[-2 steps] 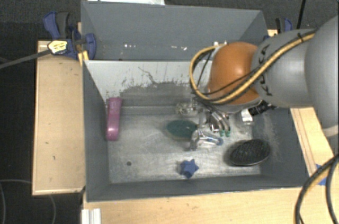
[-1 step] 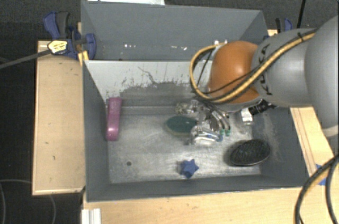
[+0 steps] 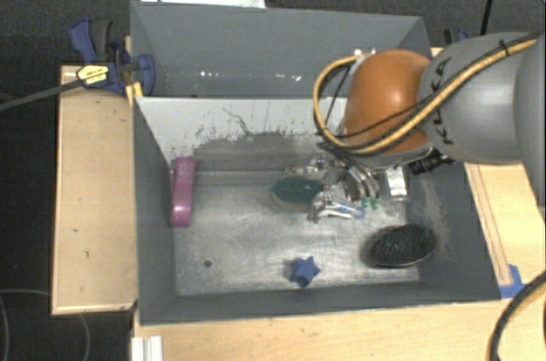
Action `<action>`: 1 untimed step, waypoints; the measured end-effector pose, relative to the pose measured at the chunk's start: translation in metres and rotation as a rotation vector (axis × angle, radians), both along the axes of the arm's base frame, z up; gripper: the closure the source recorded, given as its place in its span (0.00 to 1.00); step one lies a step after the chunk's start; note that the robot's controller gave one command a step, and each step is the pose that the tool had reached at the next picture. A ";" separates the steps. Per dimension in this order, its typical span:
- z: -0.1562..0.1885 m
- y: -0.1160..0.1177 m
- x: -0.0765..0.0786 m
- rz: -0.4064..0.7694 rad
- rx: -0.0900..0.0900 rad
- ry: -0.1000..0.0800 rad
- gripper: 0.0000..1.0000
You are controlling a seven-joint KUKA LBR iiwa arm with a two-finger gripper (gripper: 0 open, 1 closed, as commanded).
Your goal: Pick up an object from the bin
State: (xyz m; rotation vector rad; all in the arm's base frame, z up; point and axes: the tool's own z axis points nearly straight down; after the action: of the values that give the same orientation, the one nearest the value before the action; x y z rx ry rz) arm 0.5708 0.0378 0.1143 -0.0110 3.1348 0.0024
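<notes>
The grey metal bin [image 3: 256, 52] is viewed from above, and 4 loose things can be counted on its scratched floor. The arm [image 3: 490, 107] is extended into the bin from the right. Its wrist is capped by an orange cover [image 3: 384, 99], and yellow and black cables [image 3: 328, 107] are looped around that cover.

The tool [image 3: 334, 204] is held low over the floor, a little right of the bin's middle, with its metal parts angled down and to the left. Whether the tool is apart or together cannot be told, because its tip is crowded by the metalwork of the wrist.

A dark green oval thing [image 3: 293, 193] is found near the middle of the floor, just beside the tool on its left. It cannot be told whether the 2 are touching, and nothing can be made out clamped in the tool.

A black oval brush-like thing [image 3: 399, 247] is laid flat near the front right corner, close below the tool but apart from it. A small blue crumpled thing [image 3: 302, 270] is placed near the front wall, well apart from the tool. A pink elongated thing [image 3: 182, 191] is set lengthwise against the foot of the left wall, farthest from the tool.
</notes>
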 end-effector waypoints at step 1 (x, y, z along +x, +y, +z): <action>0.048 0.000 0.002 -0.006 0.000 -0.001 1.00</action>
State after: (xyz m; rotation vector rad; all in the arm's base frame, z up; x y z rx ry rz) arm 0.5728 0.0379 0.1619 -0.0021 3.1335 0.0024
